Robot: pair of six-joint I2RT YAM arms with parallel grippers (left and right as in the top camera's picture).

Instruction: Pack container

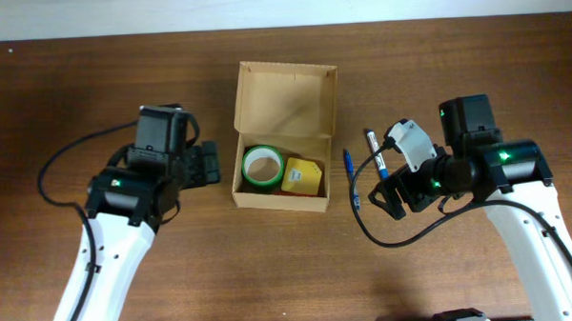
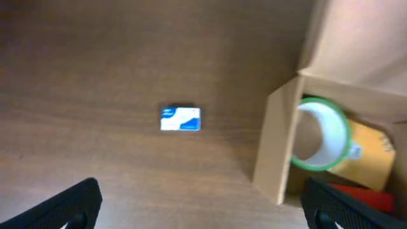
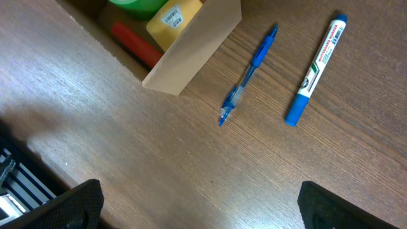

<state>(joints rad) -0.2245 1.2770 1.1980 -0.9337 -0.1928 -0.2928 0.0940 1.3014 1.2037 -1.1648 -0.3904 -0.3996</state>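
The container (image 1: 283, 137), a tan cardboard box with its lid flap standing open at the back, sits mid-table. Inside lie a green tape roll (image 1: 263, 166), a yellow packet (image 1: 302, 176) and a red item (image 3: 137, 44). My left gripper (image 1: 210, 163) hovers open just left of the box, over bare wood, its fingers (image 2: 70, 207) wide apart and nothing between them. A small blue-and-white packet (image 2: 180, 119) lies on the table ahead of it. My right gripper (image 1: 387, 197) is open and empty, right of the box, near a blue pen (image 3: 248, 76) and a blue-capped marker (image 3: 316, 70).
In the left wrist view the box's left wall (image 2: 276, 146) stands close to the right finger. Pen (image 1: 346, 165) and marker (image 1: 372, 143) lie side by side between the box and the right arm. Cables loop beside both arms.
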